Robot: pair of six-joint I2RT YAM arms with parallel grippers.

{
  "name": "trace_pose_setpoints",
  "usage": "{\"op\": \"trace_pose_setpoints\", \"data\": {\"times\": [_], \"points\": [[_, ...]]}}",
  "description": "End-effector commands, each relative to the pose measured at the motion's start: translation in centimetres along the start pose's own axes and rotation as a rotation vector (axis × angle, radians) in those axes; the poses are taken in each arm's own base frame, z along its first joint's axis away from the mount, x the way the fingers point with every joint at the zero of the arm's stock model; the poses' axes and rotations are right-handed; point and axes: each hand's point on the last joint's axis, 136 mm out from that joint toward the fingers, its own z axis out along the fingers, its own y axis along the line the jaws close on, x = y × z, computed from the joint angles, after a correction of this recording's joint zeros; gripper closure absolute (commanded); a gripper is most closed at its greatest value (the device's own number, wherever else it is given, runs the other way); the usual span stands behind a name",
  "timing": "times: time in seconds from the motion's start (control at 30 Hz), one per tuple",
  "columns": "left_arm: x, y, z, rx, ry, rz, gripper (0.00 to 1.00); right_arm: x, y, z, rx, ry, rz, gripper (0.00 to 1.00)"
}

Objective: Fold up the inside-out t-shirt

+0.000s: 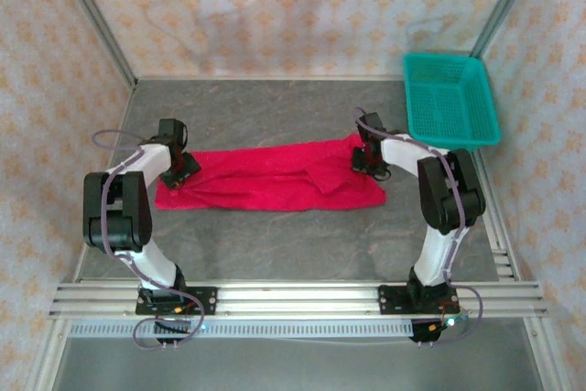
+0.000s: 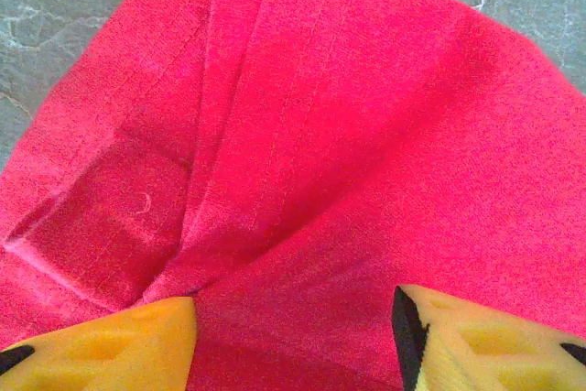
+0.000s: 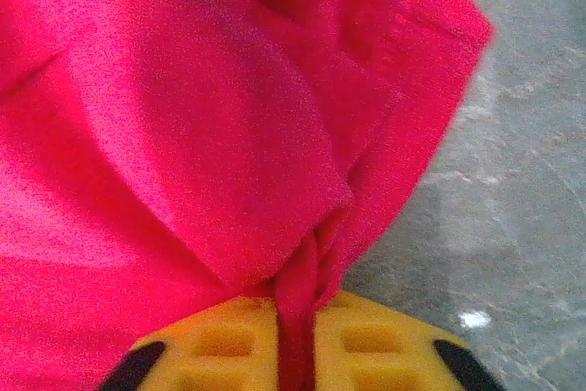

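The red t-shirt [image 1: 275, 182] lies flat on the gray table [image 1: 275, 249], in the middle of the top view. It is a long strip. Its long side runs from left to right across the picture, one end pointing left and the other pointing right.

The left gripper [image 1: 179, 171] sits on the left end of the shirt. In the left wrist view its yellow fingers [image 2: 119, 345] are apart, with red cloth lying between them.

The right gripper [image 3: 298, 345] is at the right end. Its two fingers are squeezed together on a thin fold of the shirt.

A green basket [image 1: 450, 98] sits at the upper right, apart from the shirt.
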Motion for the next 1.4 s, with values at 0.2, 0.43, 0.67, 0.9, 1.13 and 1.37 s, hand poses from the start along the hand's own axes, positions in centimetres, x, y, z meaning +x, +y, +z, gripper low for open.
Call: {"op": "trace_pose_setpoints", "data": {"times": [0.2, 0.43, 0.67, 0.9, 1.13, 1.37], "points": [[-0.8, -1.7, -2.7, 0.048, -0.027, 0.025, 0.33, 3.0, -2.8, -1.9, -0.030, 0.035, 0.046, 1.00], [0.9, -8.8, -4.5, 0.269, 0.045, 0.082, 0.34, 3.6, -4.1, -7.1, -0.034, -0.044, 0.046, 1.00], [-0.3, -7.7, -5.0, 0.320, 0.060, -0.001, 0.34, 3.5, 0.7, -13.2, -0.192, -0.115, -0.001, 1.00], [-2.7, -4.5, -5.9, 0.321, 0.041, -0.112, 0.34, 3.6, 9.1, -18.3, -0.383, -0.185, -0.070, 1.00], [-5.1, 0.2, -5.7, 0.271, 0.003, -0.295, 0.34, 4.2, 20.3, -22.0, -0.599, -0.188, -0.193, 1.00], [-5.2, 3.1, -2.8, 0.232, 0.051, -0.411, 0.35, 6.3, 30.8, -21.9, -0.743, -0.123, -0.321, 1.00]]}}
